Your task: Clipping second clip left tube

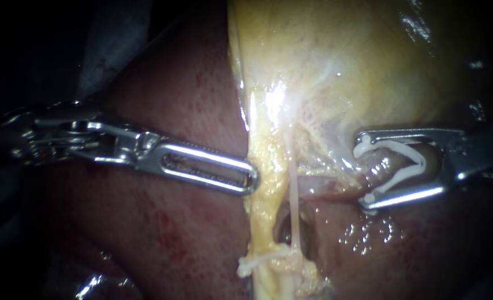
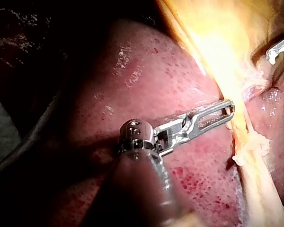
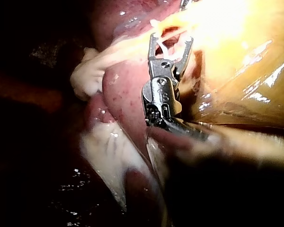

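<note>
Endoscope view: both instruments over the liver (image 1: 163, 239).
Left end effector (image 1: 250, 179): clenched on the left tube (image 1: 264, 214) at its edge.
Right end effector (image 1: 364, 176): grasping an open white clip (image 1: 407, 166); left tube ahead, apart.
Fitted clip (image 1: 249, 265): on the tube, beyond both.

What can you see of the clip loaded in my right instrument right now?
The clip is white and plastic-looking, an open V: two thin legs meet at a hinge deep between the jaws of the right instrument, each leg lying along one jaw and ending in a small hooked tip. It sits beside the thin pale tube, apart from it, not closed on anything.
</note>
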`<state>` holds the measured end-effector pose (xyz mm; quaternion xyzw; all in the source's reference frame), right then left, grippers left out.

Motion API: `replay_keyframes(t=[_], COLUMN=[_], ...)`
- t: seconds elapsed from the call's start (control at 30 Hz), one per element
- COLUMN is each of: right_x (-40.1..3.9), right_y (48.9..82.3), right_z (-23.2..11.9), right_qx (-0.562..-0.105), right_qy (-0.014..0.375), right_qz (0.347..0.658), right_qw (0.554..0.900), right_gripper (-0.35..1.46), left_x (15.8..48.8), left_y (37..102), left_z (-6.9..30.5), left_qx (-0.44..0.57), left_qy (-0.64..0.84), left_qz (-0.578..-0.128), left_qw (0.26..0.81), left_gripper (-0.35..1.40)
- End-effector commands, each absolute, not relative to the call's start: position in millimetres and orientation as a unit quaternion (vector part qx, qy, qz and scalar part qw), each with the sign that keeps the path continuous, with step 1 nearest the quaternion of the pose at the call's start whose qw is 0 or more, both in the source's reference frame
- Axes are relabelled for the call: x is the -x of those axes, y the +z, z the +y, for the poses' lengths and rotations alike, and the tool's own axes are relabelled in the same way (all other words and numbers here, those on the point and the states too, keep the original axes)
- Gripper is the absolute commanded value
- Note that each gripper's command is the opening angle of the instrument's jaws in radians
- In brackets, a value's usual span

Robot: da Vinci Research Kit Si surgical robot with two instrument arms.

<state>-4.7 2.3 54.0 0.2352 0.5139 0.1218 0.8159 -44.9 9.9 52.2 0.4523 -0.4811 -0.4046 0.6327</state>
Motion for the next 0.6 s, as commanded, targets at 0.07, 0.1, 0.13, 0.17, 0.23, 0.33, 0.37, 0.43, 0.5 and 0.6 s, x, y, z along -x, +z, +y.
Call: replay_keyframes(t=[0.07,0.1,0.13,0.17,0.23,0.33,0.37,0.43,0.5,0.6], right_x=[4.6,4.6,4.6,4.6,4.5,4.3,4.1,3.8,3.3,2.6], right_y=[54.0,54.0,54.0,54.0,54.0,54.0,54.0,54.1,54.4,54.8], right_z=[2.3,2.2,2.2,2.2,2.1,1.8,1.7,1.3,0.9,0.1], right_qx=[-0.235,-0.235,-0.235,-0.235,-0.236,-0.238,-0.238,-0.241,-0.243,-0.248], right_qy=[0.122,0.122,0.122,0.122,0.121,0.12,0.119,0.117,0.114,0.109], right_qz=[0.514,0.514,0.514,0.514,0.514,0.515,0.515,0.516,0.517,0.518], right_qw=[0.816,0.816,0.816,0.816,0.816,0.815,0.815,0.814,0.813,0.811], right_gripper=[0.58,0.58,0.58,0.58,0.58,0.58,0.58,0.58,0.58,0.58], left_x=[44.9,44.9,44.9,44.9,44.8,44.6,44.5,44.2,44.0,43.5], left_y=[52.2,52.2,52.2,52.1,52.1,51.8,51.7,51.4,51.0,50.5], left_z=[9.8,9.8,9.8,9.8,9.8,9.6,9.5,9.3,9.1,8.8], left_qx=[-0.452,-0.452,-0.452,-0.452,-0.452,-0.454,-0.455,-0.455,-0.457,-0.458], left_qy=[-0.405,-0.405,-0.405,-0.405,-0.404,-0.406,-0.405,-0.405,-0.406,-0.406], left_qz=[-0.481,-0.481,-0.481,-0.481,-0.481,-0.48,-0.48,-0.48,-0.478,-0.478], left_qw=[0.633,0.633,0.633,0.633,0.633,0.632,0.632,0.632,0.63,0.63], left_gripper=[-0.35,-0.35,-0.35,-0.35,-0.35,-0.35,-0.35,-0.35,-0.35,-0.35])
